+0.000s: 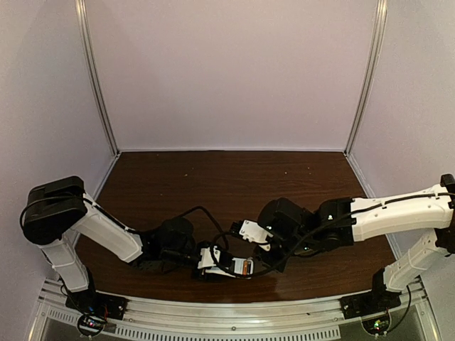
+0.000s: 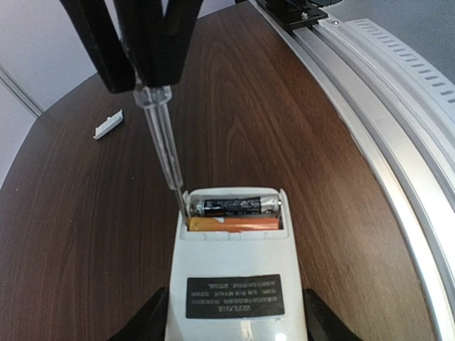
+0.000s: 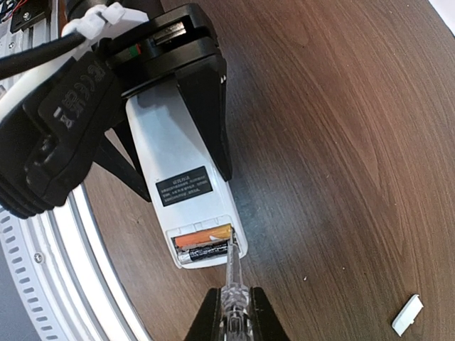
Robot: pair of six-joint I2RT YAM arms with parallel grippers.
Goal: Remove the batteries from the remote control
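The remote control (image 2: 234,263) is held back-up above the dark wooden table, its battery bay open at the far end. Two batteries lie side by side in the bay: a dark one (image 2: 234,206) with a silvery end and an orange one (image 2: 234,224). My left gripper (image 2: 234,312) is shut on the remote's body, one finger on each long side. My right gripper (image 3: 233,302) is shut on a slim screwdriver (image 3: 232,273) with a clear handle. The screwdriver's tip sits in the bay's corner at the batteries' end (image 3: 202,245). In the top view both grippers meet near the table's front edge (image 1: 227,264).
A small flat white plastic piece (image 2: 108,124) lies on the table away from the remote, also seen in the right wrist view (image 3: 407,315). A metal rail (image 2: 370,106) runs along the table's near edge, close to the remote. Pale walls (image 1: 227,71) enclose the table.
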